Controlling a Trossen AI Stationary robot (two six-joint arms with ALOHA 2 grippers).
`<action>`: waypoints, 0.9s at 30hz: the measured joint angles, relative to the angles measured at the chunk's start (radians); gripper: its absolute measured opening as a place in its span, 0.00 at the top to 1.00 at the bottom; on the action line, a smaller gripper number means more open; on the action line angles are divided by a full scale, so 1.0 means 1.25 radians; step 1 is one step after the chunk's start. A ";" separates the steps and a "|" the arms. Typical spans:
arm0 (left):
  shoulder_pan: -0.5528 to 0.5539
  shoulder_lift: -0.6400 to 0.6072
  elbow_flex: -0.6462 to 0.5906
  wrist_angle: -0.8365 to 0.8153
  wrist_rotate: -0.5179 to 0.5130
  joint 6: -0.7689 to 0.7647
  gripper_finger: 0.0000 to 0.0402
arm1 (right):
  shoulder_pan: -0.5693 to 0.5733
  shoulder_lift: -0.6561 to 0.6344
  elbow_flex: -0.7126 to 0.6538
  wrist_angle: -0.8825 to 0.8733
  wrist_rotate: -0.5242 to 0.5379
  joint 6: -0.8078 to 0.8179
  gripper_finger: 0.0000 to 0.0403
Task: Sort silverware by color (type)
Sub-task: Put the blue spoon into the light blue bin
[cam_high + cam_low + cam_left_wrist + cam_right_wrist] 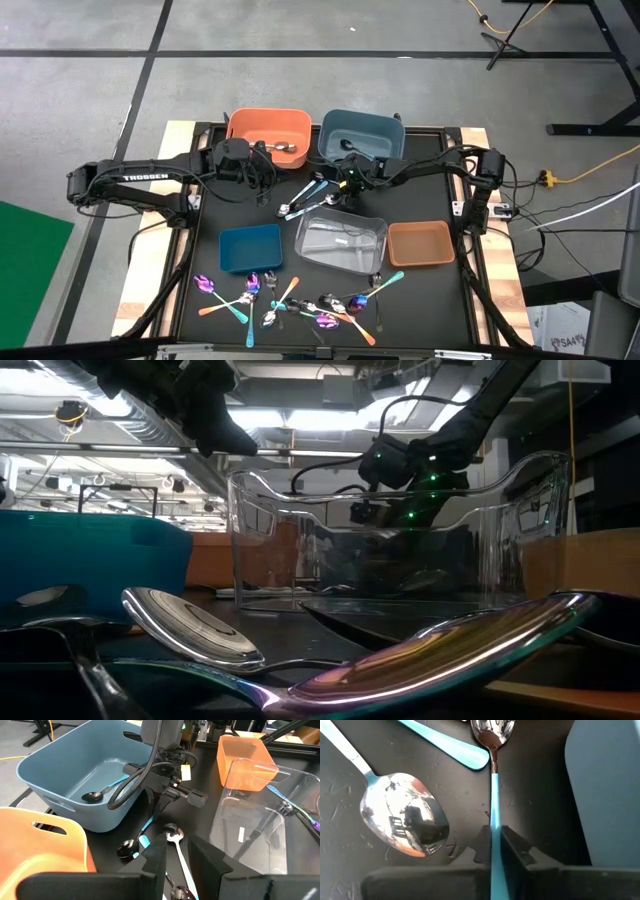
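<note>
Three teal-handled spoons (305,196) lie on the black mat between the orange bin (268,135) and the blue-grey bin (362,135). My right gripper (340,186) is down among them, shut on one spoon's teal handle (494,845). My left gripper (179,865) is open and empty beside the orange bin, also seen in the high view (264,172), with a teal-handled spoon (173,836) lying beyond its fingertips. Several mixed spoons and forks (290,305) lie near the table's near edge. My right gripper pinches the spoon's teal handle (494,838) between its two fingers, coming from above and slanting down. The handle runs along the gap between the fingers. The spoon's bowl (127,849) seems to rest on the mat, the handle end tilted up.
A small blue bin (250,248), a clear bin (340,242) and a brown bin (420,243) stand in a row at mid table. The blue-grey bin holds a dark spoon (92,796). The orange bin holds silver pieces (285,148).
</note>
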 joint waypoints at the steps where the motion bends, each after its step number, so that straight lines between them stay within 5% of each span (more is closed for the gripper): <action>1: 0.000 0.000 0.000 0.000 0.000 0.000 0.82 | 0.000 0.000 0.000 0.000 0.000 0.000 0.99; 27: 0.000 0.000 0.000 0.000 0.000 0.000 0.82 | 0.000 -0.036 -0.002 -0.059 -0.061 -0.001 1.00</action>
